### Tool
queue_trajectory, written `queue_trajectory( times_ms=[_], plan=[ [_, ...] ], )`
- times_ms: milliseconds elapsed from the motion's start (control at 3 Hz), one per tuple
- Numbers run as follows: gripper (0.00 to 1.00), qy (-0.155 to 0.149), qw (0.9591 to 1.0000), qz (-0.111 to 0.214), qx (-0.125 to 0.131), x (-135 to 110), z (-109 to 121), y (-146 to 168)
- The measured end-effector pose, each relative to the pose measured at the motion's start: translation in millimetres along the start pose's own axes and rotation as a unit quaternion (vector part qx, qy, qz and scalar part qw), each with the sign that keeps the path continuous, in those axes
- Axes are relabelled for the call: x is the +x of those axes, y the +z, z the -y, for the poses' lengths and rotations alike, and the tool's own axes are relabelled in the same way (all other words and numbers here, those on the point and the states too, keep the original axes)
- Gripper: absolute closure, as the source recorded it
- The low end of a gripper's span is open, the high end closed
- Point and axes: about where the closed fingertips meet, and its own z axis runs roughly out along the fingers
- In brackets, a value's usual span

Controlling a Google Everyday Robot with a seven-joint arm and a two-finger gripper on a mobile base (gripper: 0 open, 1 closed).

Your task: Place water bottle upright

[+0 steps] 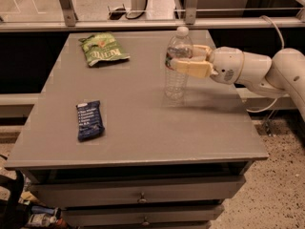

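Grey table (138, 142) with drawers (143, 194); speckled floor (281, 185) at right; metal railing (95, 25) behind; dim warm light

The gripper (184, 57), at the shoulder of the water bottle (175, 82), hides part of its label. The arm (286, 73) runs off the right edge. The print on the dark blue wrapped bar (89, 120) is unreadable.

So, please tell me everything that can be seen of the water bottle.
The water bottle is small, clear, ribbed plastic with a white cap and a coloured label band near its shoulder. It stands upright on the grey table, toward its far edge. The end effector, reaching in from the side, is closed around it at label height.
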Motion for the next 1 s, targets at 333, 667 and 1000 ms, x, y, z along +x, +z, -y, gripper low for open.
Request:
queue_trajectory(
  times_ms=[333,667,1000],
  plan=[
    [0.75,0.000,1.0000,0.000,0.000,-0.9,0.0,0.1],
    [0.53,0.000,1.0000,0.000,0.000,-1.4,-0.1,0.2],
    [0.29,0.000,1.0000,0.000,0.000,-1.5,-0.1,0.3]
  ],
)
